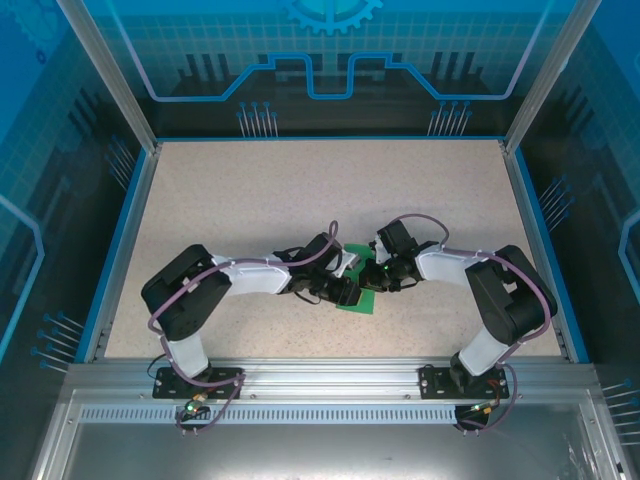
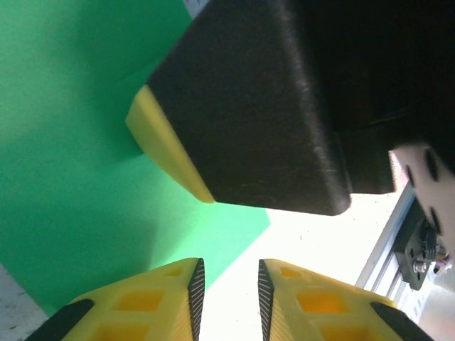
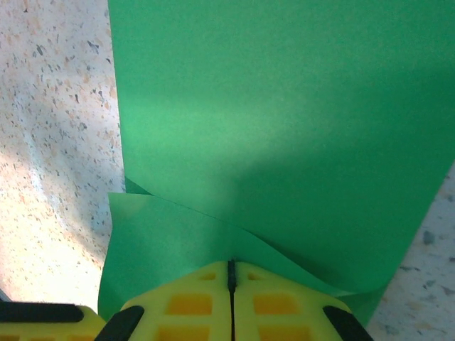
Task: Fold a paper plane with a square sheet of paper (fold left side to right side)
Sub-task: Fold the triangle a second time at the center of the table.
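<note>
- Right claw (image 3: pixel 231 264) clamps the square sheet of paper (image 3: pixel 284 106); a crooked pull skews the crease.
- Left claw (image 2: pixel 227 277) gapes, pinning nothing; the sheet could slide.

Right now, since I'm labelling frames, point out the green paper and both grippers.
green paper (image 3: pixel 284 106), right wrist view, flat upper layer.
left gripper (image 2: pixel 229 291), left wrist view, midway between open fingertips.
right gripper (image 3: pixel 232 273), right wrist view, seam between shut fingertips.
</note>
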`<state>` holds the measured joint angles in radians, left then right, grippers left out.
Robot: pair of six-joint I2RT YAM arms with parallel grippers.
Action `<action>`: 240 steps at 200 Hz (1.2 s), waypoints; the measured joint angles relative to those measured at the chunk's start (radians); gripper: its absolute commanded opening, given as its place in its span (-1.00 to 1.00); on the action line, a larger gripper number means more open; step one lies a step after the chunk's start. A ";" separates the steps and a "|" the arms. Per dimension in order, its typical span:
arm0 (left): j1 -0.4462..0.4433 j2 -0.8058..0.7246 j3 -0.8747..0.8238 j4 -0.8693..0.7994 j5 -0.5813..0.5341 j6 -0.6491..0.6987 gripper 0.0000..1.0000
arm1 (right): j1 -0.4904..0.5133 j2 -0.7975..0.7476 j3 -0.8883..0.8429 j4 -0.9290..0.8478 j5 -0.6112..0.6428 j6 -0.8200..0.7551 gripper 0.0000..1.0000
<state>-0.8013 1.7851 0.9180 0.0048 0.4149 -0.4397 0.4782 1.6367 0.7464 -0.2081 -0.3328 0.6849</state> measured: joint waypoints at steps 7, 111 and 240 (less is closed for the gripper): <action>0.000 0.003 0.000 0.000 -0.005 0.000 -0.42 | 0.000 0.000 0.000 -0.002 0.001 -0.002 -0.87; 0.000 0.023 -0.019 -0.006 -0.063 0.000 -0.46 | 0.000 0.000 0.011 -0.027 0.012 -0.014 -0.87; 0.008 -0.092 -0.149 -0.018 -0.089 0.000 -0.71 | 0.000 0.000 0.021 -0.059 0.015 -0.032 -0.87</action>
<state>-0.7937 1.6932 0.7689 -0.0135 0.3256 -0.4400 0.4782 1.6367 0.7670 -0.2668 -0.3176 0.6529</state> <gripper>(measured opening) 0.152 0.068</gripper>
